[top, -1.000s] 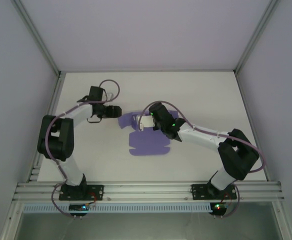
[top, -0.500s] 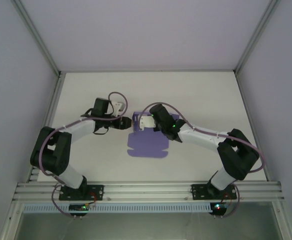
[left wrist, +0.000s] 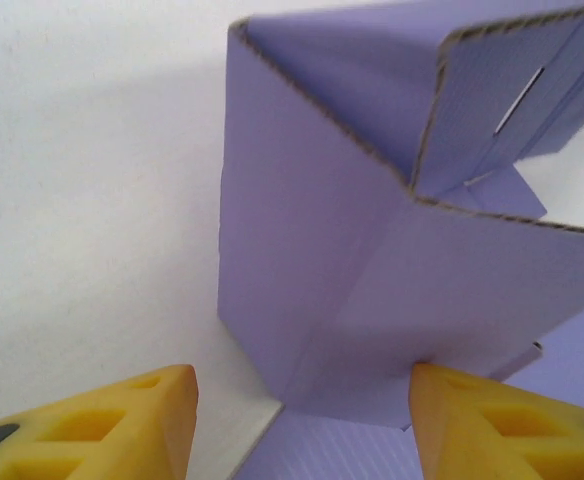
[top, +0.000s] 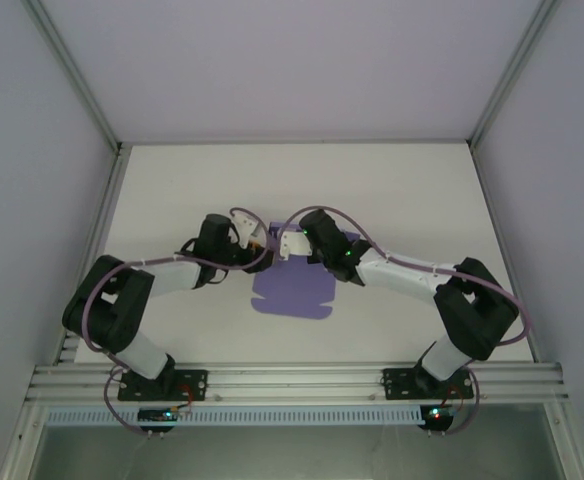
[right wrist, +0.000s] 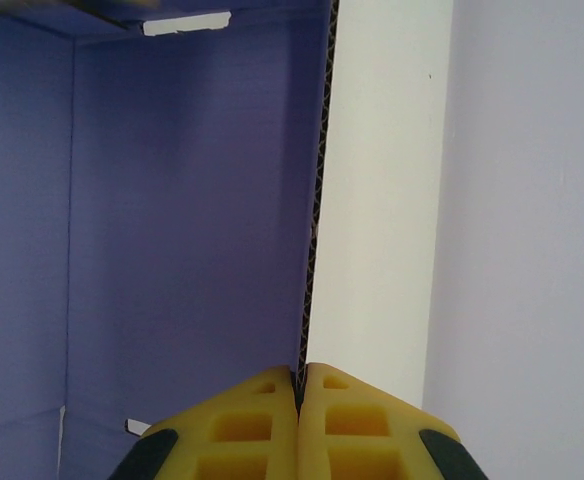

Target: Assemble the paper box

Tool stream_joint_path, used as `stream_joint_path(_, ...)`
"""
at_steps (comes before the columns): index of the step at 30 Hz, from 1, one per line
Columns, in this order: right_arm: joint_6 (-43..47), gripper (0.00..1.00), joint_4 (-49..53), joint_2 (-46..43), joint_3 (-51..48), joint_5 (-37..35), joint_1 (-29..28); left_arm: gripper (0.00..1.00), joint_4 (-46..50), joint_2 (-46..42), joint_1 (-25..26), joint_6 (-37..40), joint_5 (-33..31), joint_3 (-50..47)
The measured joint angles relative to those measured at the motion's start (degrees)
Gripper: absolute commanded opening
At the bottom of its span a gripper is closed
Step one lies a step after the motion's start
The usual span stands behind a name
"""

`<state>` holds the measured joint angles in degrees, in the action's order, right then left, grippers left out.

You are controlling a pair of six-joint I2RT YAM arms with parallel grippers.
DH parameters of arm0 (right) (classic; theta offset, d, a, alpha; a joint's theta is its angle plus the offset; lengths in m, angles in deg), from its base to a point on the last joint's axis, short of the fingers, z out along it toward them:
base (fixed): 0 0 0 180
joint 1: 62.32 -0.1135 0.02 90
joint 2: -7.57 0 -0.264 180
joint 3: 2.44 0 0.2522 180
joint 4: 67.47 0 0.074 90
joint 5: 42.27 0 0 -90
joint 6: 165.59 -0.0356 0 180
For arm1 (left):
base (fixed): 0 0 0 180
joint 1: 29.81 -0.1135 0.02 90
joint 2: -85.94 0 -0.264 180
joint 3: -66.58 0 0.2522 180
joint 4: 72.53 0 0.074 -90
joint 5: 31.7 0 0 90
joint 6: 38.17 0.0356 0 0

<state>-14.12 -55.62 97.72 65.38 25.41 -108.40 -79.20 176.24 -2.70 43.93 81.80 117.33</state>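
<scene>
The lavender paper box (top: 292,292) lies mid-table, its base flat and its far panels folded upright. My right gripper (top: 290,243) is shut on the edge of one raised wall; in the right wrist view that card edge runs straight up from the pinched fingertips (right wrist: 300,372), with the purple inside of the box (right wrist: 172,200) to the left. My left gripper (top: 262,250) is at the box's left far corner. In the left wrist view it (left wrist: 302,375) stands open, the folded corner (left wrist: 312,250) just ahead. The right finger (left wrist: 472,420) touches the panel's lower edge and the left finger (left wrist: 122,425) is clear of the card.
The white table (top: 422,190) is enclosed by pale walls on three sides. An aluminium rail (top: 292,380) carrying both arm bases runs along the near edge. Open tabletop lies to the far side and to the right of the box.
My left arm has swung right from beside the sheet up to the box's left corner, its jaws narrowing a little. The right gripper has kept its hold, nearly still.
</scene>
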Motion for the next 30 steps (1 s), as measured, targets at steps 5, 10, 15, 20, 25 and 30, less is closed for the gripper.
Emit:
stream_joint_path(5,0.02,0.0,-2.54,-1.44,-3.19,-2.01,-1.84,0.59,-3.23,0.02,1.57,0.66,-4.35,-0.87)
stream_joint_path(10,0.28,0.0,-4.11,-4.04,-6.34,-3.08,-4.0,0.57,-5.09,0.17,2.78,1.31,-5.88,-2.03)
stream_joint_path(15,0.17,0.0,-3.87,-5.25,-7.61,-4.13,-6.14,0.58,-7.69,0.22,4.02,1.46,-7.82,-3.72)
stream_joint_path(20,-0.66,0.0,-4.0,-5.01,-8.07,-6.05,-7.48,0.53,-11.34,0.22,5.51,1.95,-11.32,-5.33)
stream_joint_path(25,-1.31,0.0,-4.44,-4.63,-8.07,-6.23,-7.72,0.52,-15.87,0.24,6.45,2.36,-13.73,-5.35)
stream_joint_path(30,-1.77,0.0,-4.83,-3.65,-7.89,-7.58,-8.68,0.48,-20.06,1.42,7.78,2.54,-15.23,-5.33)
